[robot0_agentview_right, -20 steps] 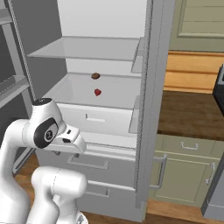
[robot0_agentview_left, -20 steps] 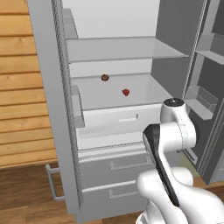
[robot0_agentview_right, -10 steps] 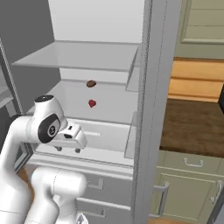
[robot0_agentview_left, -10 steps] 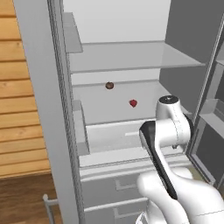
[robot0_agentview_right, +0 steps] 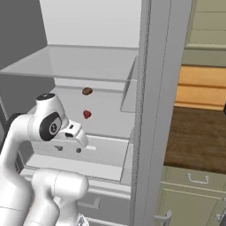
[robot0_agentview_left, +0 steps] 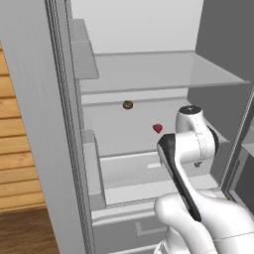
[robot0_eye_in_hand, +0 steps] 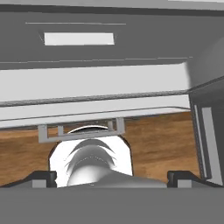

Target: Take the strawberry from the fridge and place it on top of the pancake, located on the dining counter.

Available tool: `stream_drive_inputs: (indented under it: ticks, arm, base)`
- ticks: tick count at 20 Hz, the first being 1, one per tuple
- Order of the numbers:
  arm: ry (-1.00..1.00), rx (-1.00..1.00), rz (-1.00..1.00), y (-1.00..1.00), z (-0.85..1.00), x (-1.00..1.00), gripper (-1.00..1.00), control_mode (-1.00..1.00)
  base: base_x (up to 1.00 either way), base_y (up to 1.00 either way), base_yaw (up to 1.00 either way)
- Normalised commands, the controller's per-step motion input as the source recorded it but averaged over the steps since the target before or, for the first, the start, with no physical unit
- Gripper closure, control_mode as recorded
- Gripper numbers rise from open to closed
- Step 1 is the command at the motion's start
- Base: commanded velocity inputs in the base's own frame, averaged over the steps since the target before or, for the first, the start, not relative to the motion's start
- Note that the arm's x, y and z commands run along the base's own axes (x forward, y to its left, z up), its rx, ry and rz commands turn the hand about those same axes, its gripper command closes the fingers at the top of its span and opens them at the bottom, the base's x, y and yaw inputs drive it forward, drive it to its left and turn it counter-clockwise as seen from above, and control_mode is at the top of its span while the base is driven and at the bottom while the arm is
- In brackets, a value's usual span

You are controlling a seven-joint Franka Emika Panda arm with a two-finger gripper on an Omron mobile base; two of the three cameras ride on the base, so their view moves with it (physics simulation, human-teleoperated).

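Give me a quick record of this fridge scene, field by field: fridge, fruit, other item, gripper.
fridge: tall light-grey fridge, door open, white shelved interior
fruit: tiny bright red strawberry on the middle shelf, untouched
other item: small round brown item on the same shelf, farther back, apart from the strawberry
gripper: two-finger gripper open, holding nothing

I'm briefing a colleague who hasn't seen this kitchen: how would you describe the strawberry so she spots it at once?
Look inside the open fridge, at the white shelf under the clear glass shelf. Two small items lie there, apart from each other. The strawberry is the bright red, heart-shaped one nearer the front; the round brown item lies farther back.
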Motion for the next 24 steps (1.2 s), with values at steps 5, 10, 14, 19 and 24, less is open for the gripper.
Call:
stream_drive_inputs:
  ticks: [5, 10, 14, 19, 24]
  arm:
    - [0.0, 0.0, 0.0, 0.0, 0.0, 0.0, -1.0, 1.0]
    - [-0.28, 0.0, 0.06, 0.01, 0.03, 0.03, -1.0, -1.0]
    - [-0.29, 0.06, 0.09, 0.0, 0.39, 0.31, -1.0, -1.0]
    - [-0.04, 0.12, 0.18, 0.06, 0.56, 0.58, -1.0, -1.0]
    - [0.0, 0.22, 0.04, 0.07, 0.1, 0.75, -1.0, -1.0]
  base:
    - [0.31, 0.0, 0.0]
    - [0.02, 0.0, 0.01]
    - [0.0, 0.0, 0.0]
    - [0.0, 0.0, 0.0]
    - [0.0, 0.0, 0.0]
